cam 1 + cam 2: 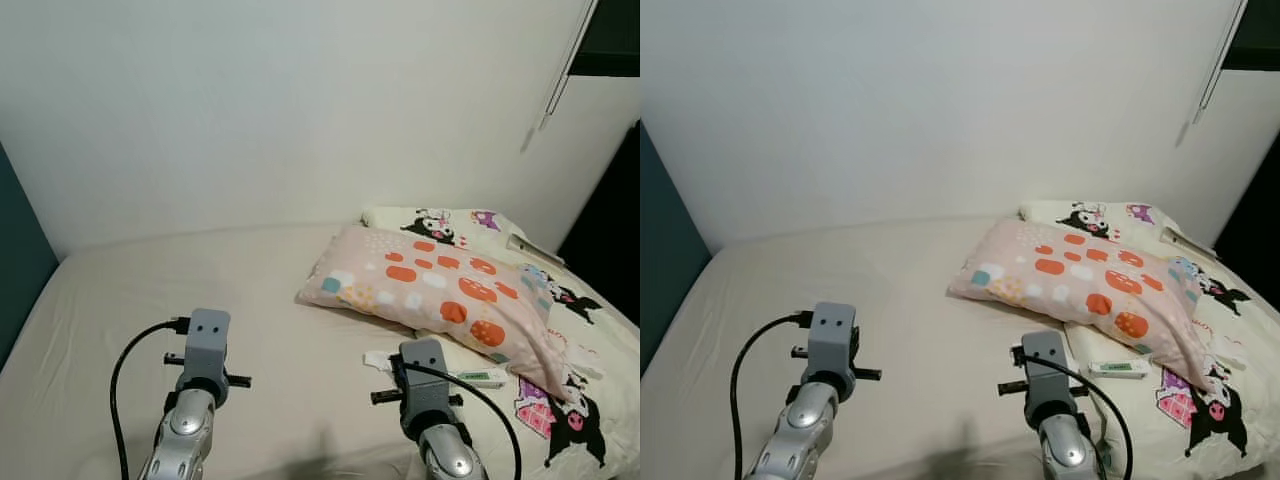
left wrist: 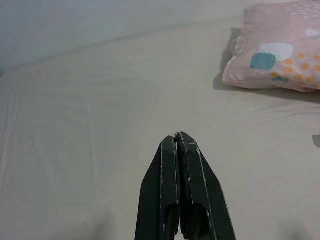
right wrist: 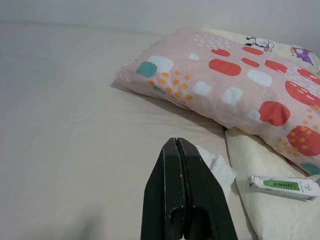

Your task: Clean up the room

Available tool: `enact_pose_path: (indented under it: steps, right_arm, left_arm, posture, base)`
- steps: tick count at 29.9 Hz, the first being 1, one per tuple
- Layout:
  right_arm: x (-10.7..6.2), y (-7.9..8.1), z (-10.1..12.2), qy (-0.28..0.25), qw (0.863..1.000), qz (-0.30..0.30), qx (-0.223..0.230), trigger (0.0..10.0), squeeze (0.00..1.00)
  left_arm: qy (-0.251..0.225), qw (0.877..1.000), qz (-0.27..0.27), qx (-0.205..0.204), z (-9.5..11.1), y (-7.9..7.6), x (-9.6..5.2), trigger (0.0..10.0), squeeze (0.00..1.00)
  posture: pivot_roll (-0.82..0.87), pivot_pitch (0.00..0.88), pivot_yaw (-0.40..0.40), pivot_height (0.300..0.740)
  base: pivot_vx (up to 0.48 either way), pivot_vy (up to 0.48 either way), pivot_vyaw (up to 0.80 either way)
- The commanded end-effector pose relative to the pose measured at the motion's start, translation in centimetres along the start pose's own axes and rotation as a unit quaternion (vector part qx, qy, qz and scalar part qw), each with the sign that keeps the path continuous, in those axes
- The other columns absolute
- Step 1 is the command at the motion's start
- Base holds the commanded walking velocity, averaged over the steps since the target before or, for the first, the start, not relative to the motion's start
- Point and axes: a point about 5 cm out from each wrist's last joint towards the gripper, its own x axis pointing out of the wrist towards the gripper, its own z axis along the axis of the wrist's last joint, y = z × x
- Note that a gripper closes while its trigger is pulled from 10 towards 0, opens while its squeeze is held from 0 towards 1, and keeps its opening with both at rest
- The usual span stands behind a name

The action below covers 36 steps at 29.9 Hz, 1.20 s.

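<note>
"BCMVAPE" on small box (image 3: 284,186)

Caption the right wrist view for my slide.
Shut right gripper over the bed, near a tissue, small box and pillow.

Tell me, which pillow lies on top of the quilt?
The pink pillow with orange spots; it rests across the cream cartoon-print quilt against the wall.

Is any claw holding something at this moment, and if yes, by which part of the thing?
Nothing is held. The left claw and the right claw are both shut on nothing, above the bed sheet. The crumpled tissue and small box lie untouched.
</note>
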Motion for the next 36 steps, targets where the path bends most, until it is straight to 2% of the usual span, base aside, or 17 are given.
enact_pose_path:
  steps: [1,6,9,12,23,36]
  right_arm:
    - [0.0,0.4,-0.1,-0.001,1.0,0.004,0.0,10.0,0.0]
    - [0.1,0.4,0.1,-0.005,1.0,0.005,-0.003,10.0,0.0]
    - [0.3,0.3,0.3,-0.012,1.0,0.011,-0.021,10.0,0.0]
    - [0.3,0.2,0.3,-0.013,0.999,0.01,-0.039,10.0,0.0]
    - [1.0,-0.3,1.0,-0.026,0.999,0.012,-0.037,10.0,0.0]
    - [1.0,-0.5,1.0,-0.026,0.999,0.009,-0.032,10.0,0.0]
  left_arm:
    - [0.006,1.0,-0.005,-0.016,-0.5,-0.5,-0.4,10.0,0.0]
    - [0.008,1.0,-0.005,-0.015,-0.7,-0.7,-0.5,10.0,0.0]
    - [0.008,1.0,-0.01,-0.014,-0.7,-1.0,-0.5,10.0,0.0]
    - [0.012,1.0,-0.011,-0.015,-0.8,-1.1,-0.5,10.0,0.0]
    - [-0.006,1.0,-0.011,-0.02,0.0,-1.2,-0.3,10.0,0.0]
    - [-0.012,1.0,-0.008,-0.009,0.3,-1.1,-0.3,10.0,0.0]
  posture:
    - [-0.01,0.0,-0.034,0.74]
    - [-0.01,0.0,-0.035,0.74]
    - [-0.01,0.0,-0.036,0.74]
    - [-0.01,0.0,-0.038,0.74]
    - [-0.01,0.0,-0.041,0.74]
    - [-0.01,0.0,-0.039,0.74]
  base:
    - [0.0,0.0,0.0]
    - [0.0,0.0,0.0]
    - [0.0,0.0,0.0]
    - [0.0,0.0,0.8]
    - [0.0,0.0,0.77]
    - [0.0,0.0,0.0]
